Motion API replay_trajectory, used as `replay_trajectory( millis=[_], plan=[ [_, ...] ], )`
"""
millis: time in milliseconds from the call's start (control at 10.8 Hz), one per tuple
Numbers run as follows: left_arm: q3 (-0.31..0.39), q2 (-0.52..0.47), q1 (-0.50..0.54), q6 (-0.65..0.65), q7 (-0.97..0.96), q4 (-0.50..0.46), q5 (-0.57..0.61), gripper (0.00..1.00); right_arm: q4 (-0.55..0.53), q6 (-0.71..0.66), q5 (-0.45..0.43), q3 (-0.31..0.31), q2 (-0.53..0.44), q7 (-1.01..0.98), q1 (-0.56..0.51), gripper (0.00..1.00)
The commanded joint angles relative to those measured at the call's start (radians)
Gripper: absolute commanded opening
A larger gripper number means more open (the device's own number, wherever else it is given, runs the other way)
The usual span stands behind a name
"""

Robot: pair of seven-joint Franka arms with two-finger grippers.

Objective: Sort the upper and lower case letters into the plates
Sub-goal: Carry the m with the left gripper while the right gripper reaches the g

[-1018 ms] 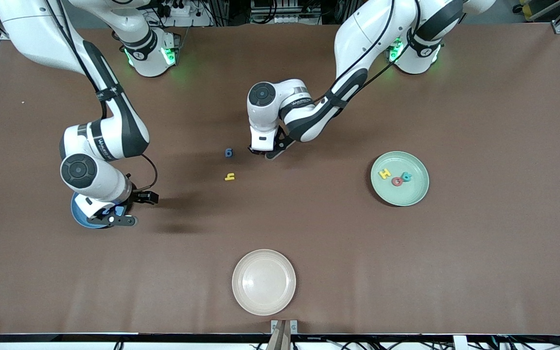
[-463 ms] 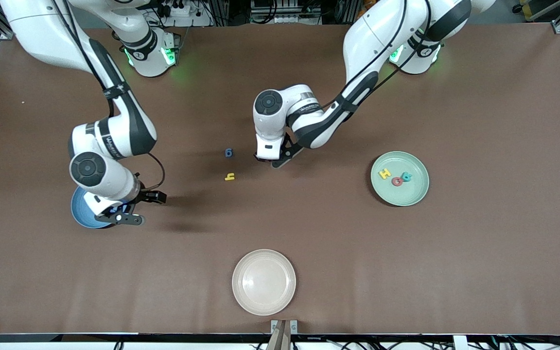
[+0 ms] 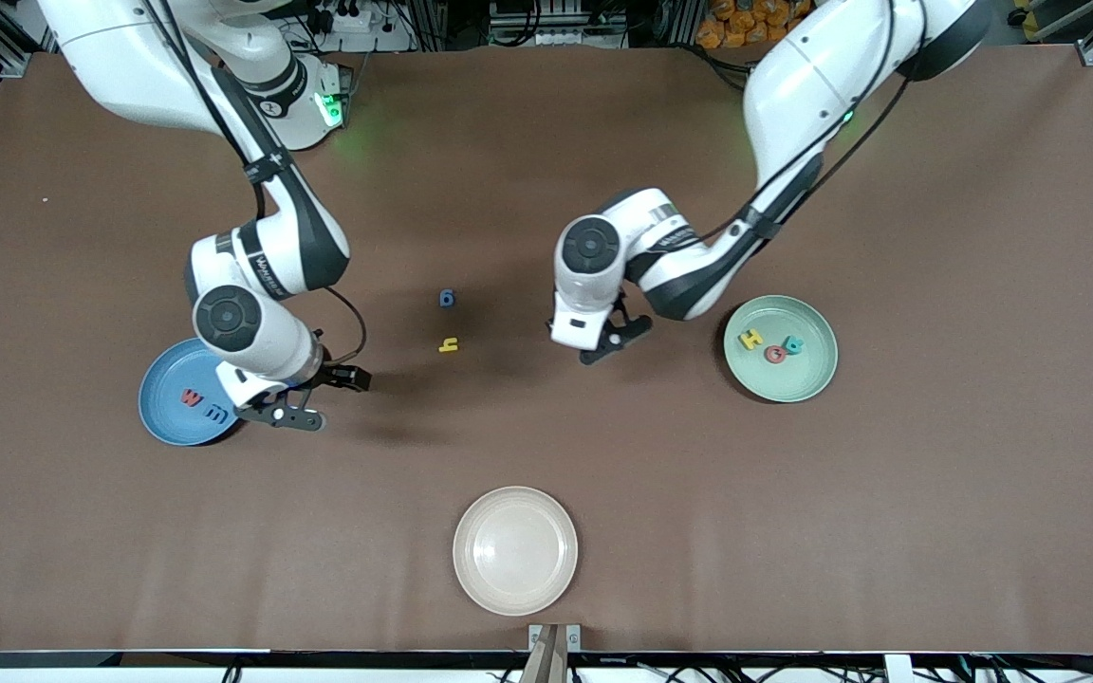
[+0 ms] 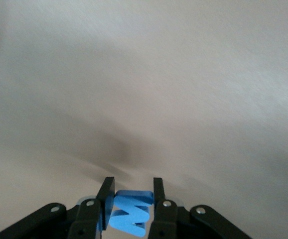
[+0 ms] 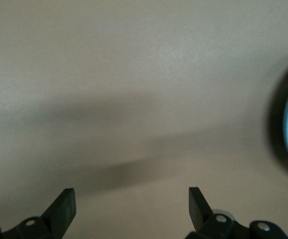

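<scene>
Brown matte cloth covers the table (image 3: 935, 531). Nearest the front camera sits a round cream plate (image 3: 515, 550). Farther up, the right gripper (image 3: 305, 398), fingers spread and empty, hangs beside the blue plate (image 3: 165, 408); the mint plate (image 3: 807, 379) holds three foam letters (image 3: 773, 347). The left gripper (image 4: 131, 206) clamps a blue foam letter (image 4: 130, 213) over bare cloth. Two loose letters (image 3: 448, 323) lie between the arms.

Plain brown desk (image 3: 935, 531). Blue plate (image 3: 162, 398), mint green plate (image 3: 807, 379), cream-white plate (image 3: 515, 550) noted. Blue letter (image 4: 130, 214) seen between black fingers (image 4: 105, 199).
</scene>
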Motion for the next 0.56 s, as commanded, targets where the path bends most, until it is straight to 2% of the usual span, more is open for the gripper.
replay_trajectory(
  millis=[0, 278, 463],
  plan=[
    [-0.01, -0.18, 0.101, 0.002, 0.171, -0.226, 0.015, 0.02, 0.003, 0.021, 0.033, -0.003, 0.012, 0.065, 0.049, 1.0],
    [-0.01, -0.299, 0.237, 0.003, 0.426, -0.372, 0.015, 0.0, -0.001, 0.051, 0.034, -0.003, 0.026, 0.092, 0.122, 1.0],
    [-0.01, -0.346, 0.309, 0.014, 0.584, -0.429, 0.015, 0.0, -0.007, 0.059, 0.034, 0.037, 0.032, 0.102, 0.135, 1.0]
  ],
)
